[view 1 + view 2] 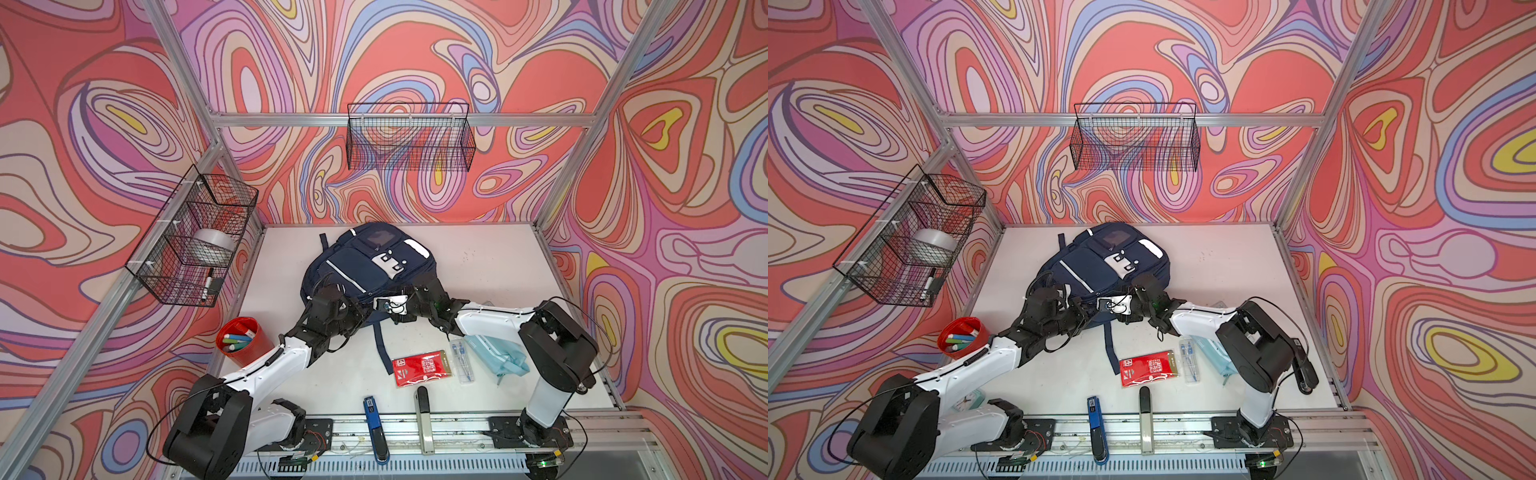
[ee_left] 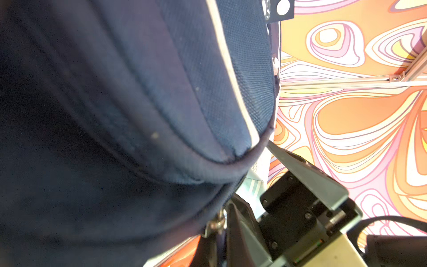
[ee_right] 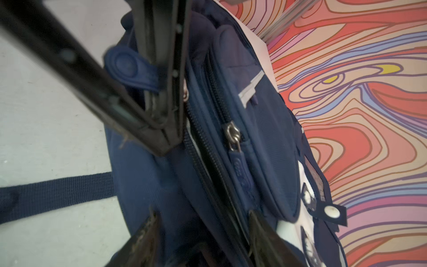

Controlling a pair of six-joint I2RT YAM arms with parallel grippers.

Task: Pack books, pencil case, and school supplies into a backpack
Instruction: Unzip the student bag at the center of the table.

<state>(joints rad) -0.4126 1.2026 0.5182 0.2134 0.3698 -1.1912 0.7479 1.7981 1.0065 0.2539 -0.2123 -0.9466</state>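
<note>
Leftward, cup [image 1: 245,341] on bench [image 1: 478,266]. Mid-bench, backpack [image 1: 357,266] lying front up, left pincer [image 3: 165,138] clenched on its zip pull. Front edge, stapler [image 1: 370,413]. Next, right pincer [image 3: 201,219] released, jaws apart astride that zip. Further right, packet [image 1: 419,368], pens [image 1: 462,360], then case [image 1: 498,353], all flat on bench, outside backpack, packet and pens just beside each other.
</note>
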